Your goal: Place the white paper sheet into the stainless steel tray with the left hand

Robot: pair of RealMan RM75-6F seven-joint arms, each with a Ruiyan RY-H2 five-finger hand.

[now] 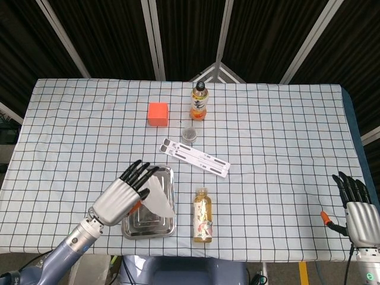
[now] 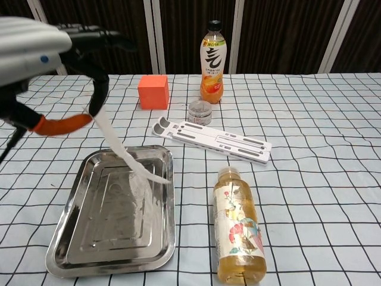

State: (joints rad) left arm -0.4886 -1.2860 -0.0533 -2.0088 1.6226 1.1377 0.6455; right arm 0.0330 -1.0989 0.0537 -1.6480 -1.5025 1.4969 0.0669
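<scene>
My left hand (image 1: 122, 195) hovers over the stainless steel tray (image 1: 165, 221), holding the white paper sheet (image 1: 158, 196) between thumb and fingers. In the chest view the left hand (image 2: 44, 56) is high at the upper left, and the paper sheet (image 2: 122, 154) droops from it in a curve down into the tray (image 2: 89, 250), its lower end near the tray's right rim. My right hand (image 1: 359, 211) hovers over the table's right front corner with fingers spread and nothing in it; the chest view does not show it.
A yellow drink bottle (image 1: 203, 215) lies just right of the tray. Behind it lie a white slotted stand (image 1: 195, 158), a small jar (image 1: 189, 134), an upright orange bottle (image 1: 199, 101) and an orange cube (image 1: 158, 113).
</scene>
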